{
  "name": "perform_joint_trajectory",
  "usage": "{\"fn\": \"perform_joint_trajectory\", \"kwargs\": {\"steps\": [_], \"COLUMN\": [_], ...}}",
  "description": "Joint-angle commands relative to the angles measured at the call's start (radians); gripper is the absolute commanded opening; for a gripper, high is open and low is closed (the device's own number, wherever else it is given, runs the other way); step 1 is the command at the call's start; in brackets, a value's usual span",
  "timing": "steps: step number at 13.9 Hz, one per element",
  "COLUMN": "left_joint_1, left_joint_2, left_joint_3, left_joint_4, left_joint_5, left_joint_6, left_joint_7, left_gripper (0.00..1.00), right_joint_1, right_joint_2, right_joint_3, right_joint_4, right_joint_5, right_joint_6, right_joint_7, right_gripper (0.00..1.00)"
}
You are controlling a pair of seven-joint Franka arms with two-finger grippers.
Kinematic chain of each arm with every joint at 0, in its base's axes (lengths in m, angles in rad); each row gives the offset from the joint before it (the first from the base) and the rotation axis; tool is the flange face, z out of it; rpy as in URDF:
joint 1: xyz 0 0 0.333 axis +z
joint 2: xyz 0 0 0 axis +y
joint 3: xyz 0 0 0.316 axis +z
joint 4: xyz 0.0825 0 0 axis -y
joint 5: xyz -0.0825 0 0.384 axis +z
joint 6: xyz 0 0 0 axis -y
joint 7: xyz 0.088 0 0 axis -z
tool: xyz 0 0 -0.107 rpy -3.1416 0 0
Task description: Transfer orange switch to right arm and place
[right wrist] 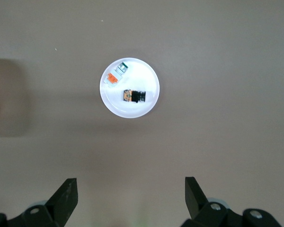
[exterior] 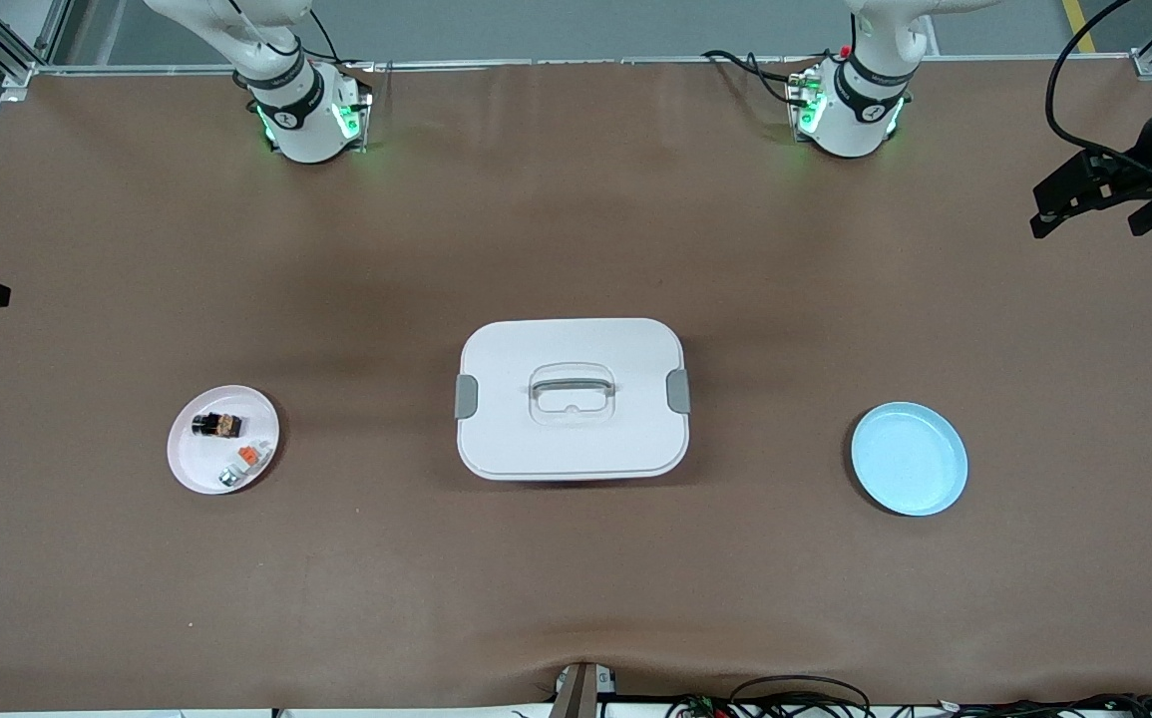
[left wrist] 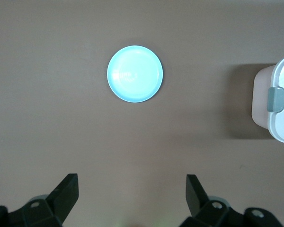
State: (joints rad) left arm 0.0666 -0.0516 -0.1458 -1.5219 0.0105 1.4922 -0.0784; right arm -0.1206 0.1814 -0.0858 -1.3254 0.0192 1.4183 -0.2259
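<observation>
You see the orange switch, a tiny black block with an orange band, lying on the pink plate toward the right arm's end of the bench. The wrist views show each pincer: left pincer and right pincer both gape wide, empty.

lighting: even, bright overhead, diffuse. shadows: soft, short, beside the white lidded box, white plate and blue plate. glare: the blue plate is washed out pale in the left wrist view. focus: front view sharp; wrist views slightly soft.
</observation>
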Motion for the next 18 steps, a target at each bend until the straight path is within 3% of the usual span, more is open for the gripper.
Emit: {"fn": "perform_joint_trajectory", "kwargs": {"steps": [1,5,8,18], "left_joint_1": [0.006,-0.001,0.004,0.033], "left_joint_2": [-0.022,-0.016,-0.027,-0.039], "left_joint_3": [-0.011,-0.012,-0.04,-0.029], "left_joint_4": [-0.015,-0.012,-0.014,-0.014], "left_joint_5": [0.003,0.0,0.0,-0.001], "left_joint_6": [-0.004,-0.012,-0.018,-0.049], "left_joint_7": [0.02,0.02,0.02,0.02], "left_gripper": [1.0,1.0,1.0,1.0], "right_joint_1": [-0.033,-0.059,-0.024,-0.002], "right_joint_2": [-0.034,-0.039,-0.053,-0.092], "right_joint_3": [0.017,0.018,0.029,0.027], "right_joint_4": [0.0,-0.005,-0.005,-0.027], "right_joint_5": [-0.001,0.016,0.016,0.016], "right_joint_6": [-0.039,-0.133,-0.128,-0.035], "right_joint_7": [0.016,0.014,0.016,0.017], "right_gripper": [1.0,1.0,1.0,1.0]}}
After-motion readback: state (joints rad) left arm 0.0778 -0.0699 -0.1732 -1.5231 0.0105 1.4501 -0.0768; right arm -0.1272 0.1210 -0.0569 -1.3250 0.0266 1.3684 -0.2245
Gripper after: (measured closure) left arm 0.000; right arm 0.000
